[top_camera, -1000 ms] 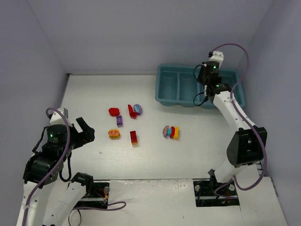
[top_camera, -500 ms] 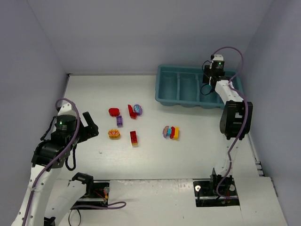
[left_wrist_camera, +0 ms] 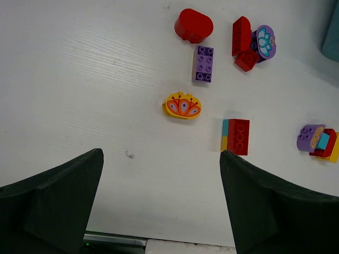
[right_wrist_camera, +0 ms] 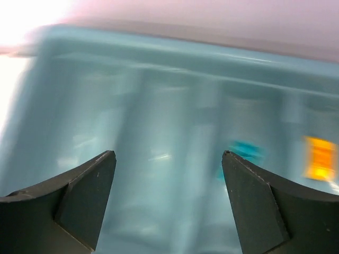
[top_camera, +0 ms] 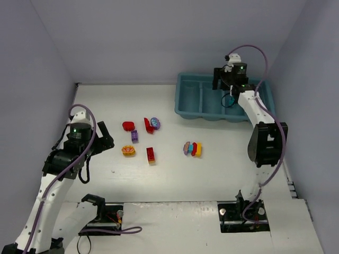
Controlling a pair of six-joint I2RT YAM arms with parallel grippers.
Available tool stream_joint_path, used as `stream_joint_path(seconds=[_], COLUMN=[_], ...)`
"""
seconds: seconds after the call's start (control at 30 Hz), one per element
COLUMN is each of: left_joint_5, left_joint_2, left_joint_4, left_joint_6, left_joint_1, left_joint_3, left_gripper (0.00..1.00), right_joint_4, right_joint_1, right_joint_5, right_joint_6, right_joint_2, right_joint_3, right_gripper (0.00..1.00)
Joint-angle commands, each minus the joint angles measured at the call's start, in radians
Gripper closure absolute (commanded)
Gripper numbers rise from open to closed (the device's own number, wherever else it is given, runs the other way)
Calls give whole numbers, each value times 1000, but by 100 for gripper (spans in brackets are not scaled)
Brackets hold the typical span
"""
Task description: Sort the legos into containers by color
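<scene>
Left pincer (left_wrist_camera: 160, 159) released, empty; legos (left_wrist_camera: 181, 105) on desk (left_wrist_camera: 79, 79) just ahead. Right pincer (right_wrist_camera: 168, 159) released over tray (right_wrist_camera: 159, 45); cyan brick (right_wrist_camera: 244, 150), orange brick (right_wrist_camera: 319, 157) inside, rightward. Risk: wide jaws catching neighbouring lego, mixing colours.

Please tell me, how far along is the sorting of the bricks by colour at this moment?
Done: a blurred cyan brick and an orange brick lie in the teal plastic tray, apparently in different compartments. In hand: nothing; the left gripper and right gripper are both open and empty. Left: six bricks or stacks on the white table, among them the red rounded brick and purple rectangular brick.
</scene>
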Motion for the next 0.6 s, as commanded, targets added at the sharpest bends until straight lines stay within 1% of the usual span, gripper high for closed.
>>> stream_joint_path(seconds=[0.0, 0.03, 0.07, 0.1, 0.2, 0.27, 0.33, 0.37, 0.4, 0.57], left_joint_5=[4, -2, -2, 1, 8, 16, 31, 36, 39, 25], left_joint_2=[41, 46, 49, 53, 55, 64, 76, 90, 95, 100], left_joint_4=[76, 79, 85, 92, 117, 137, 158, 163, 169, 162], left_joint_6=[-12, -16, -16, -16, -12, -14, -31, -42, -51, -78], left_joint_1=[-5, -6, -5, -6, -6, -5, -6, -6, -6, -6], left_joint_3=[11, 19, 22, 26, 7, -16, -46, -50, -58, -52], left_gripper=[16, 16, 16, 16, 16, 16, 16, 16, 16, 16], right_joint_4=[52, 52, 52, 52, 53, 53, 53, 55, 55, 62], right_joint_1=[145, 212, 245, 315, 423, 461, 529, 555, 610, 748], right_joint_5=[-161, -185, -208, -210, -196, -242, -250, -245, -233, -144], right_joint_6=[1, -1, -2, -1, 28, 68, 108, 116, 122, 136], right_joint_2=[-205, -245, -264, -288, -316, -316, -315, -316, -316, -272], right_joint_3=[-91, -118, -173, -200, -292, -339, -364, -387, -398, -405], right_gripper=[22, 22, 22, 21, 21, 21, 21, 21, 21, 20])
